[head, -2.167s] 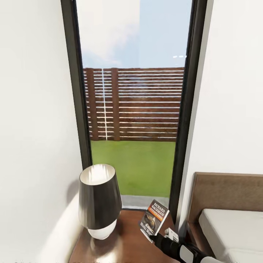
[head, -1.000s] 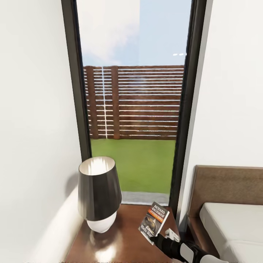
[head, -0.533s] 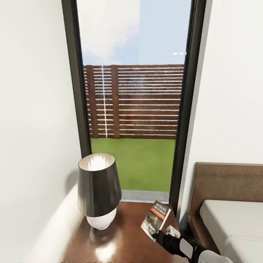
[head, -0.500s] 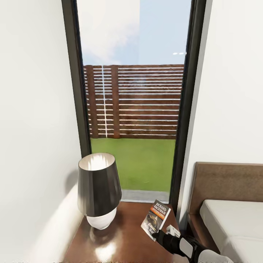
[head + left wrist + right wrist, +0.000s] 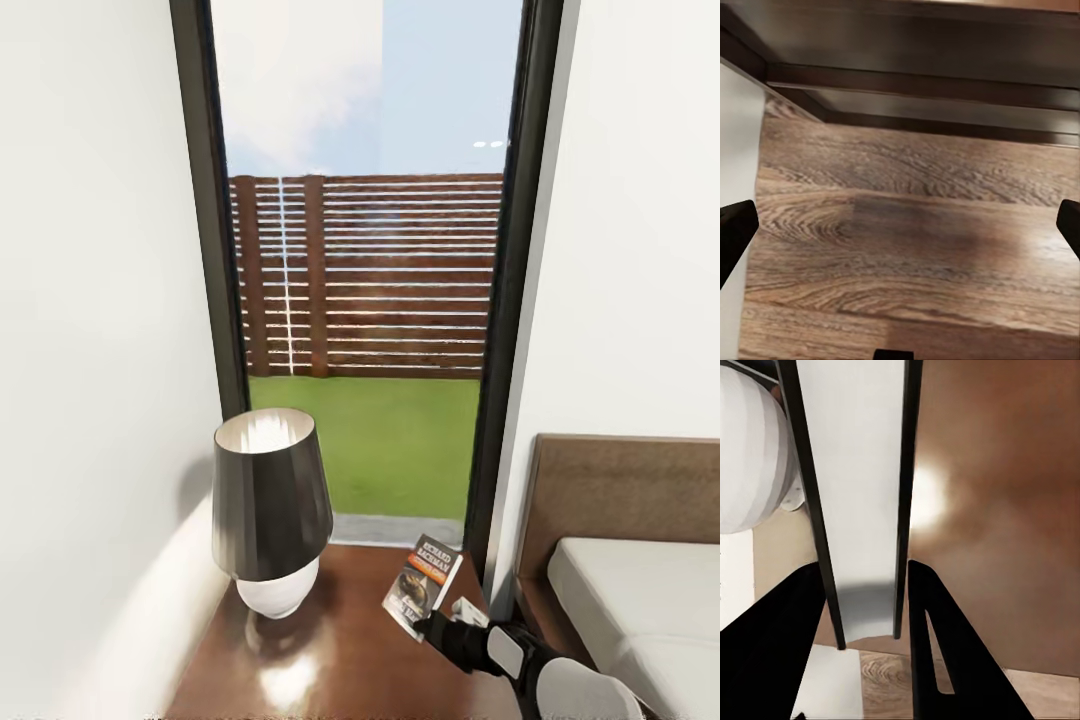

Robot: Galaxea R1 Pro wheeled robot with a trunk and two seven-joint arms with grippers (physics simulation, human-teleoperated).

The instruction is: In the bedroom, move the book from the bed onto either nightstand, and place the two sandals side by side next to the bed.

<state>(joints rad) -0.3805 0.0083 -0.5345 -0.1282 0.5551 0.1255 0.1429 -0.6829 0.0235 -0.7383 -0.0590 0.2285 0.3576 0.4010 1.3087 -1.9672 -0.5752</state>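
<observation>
The book, a thin paperback with an orange band, is held tilted over the right part of the dark reddish-brown nightstand. My right gripper is shut on its lower edge. In the right wrist view the book stands edge-on, white pages between dark covers, with a black finger on each side. My left gripper is open over wood-plank floor, with nothing between its fingertips. The bed lies at the right with its brown headboard. The sandals are out of view.
A lamp with a dark shade and white round base takes up the nightstand's left half. The tall black-framed window rises behind it and a white wall stands close on the left. A dark wooden frame runs above the floor in the left wrist view.
The whole head picture has slid upward, so the camera has moved. Against the lamp, the book and my right gripper sit slightly lower over the nightstand.
</observation>
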